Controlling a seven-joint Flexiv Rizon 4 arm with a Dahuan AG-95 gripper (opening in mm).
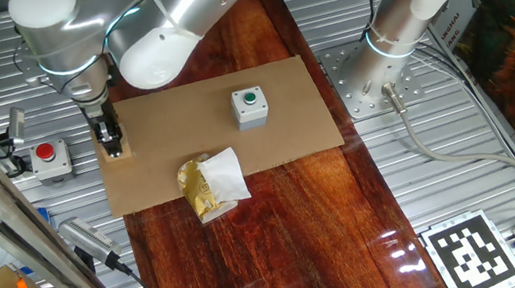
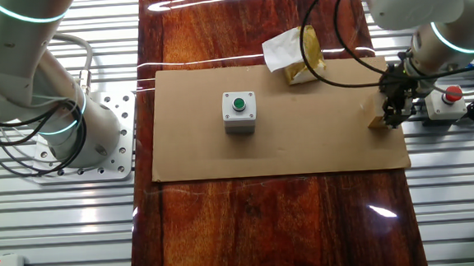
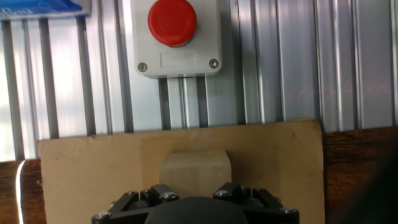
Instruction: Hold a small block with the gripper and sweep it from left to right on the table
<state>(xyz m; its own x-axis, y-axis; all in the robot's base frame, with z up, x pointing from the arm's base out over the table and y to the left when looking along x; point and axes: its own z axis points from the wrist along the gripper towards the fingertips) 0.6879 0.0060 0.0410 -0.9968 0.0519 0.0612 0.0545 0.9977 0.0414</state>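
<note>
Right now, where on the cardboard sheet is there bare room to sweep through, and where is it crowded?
The cardboard sheet is bare along the long edge opposite the wrapper, and between the grey button box and the small block. It is crowded at the corner where the gripper sits at the block.

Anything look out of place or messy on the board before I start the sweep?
One oddity: a crumpled gold-and-white wrapper lies on the cardboard sheet, near its edge. The pincer is at the small block at the sheet's far end; the green-button box sits upright.
</note>
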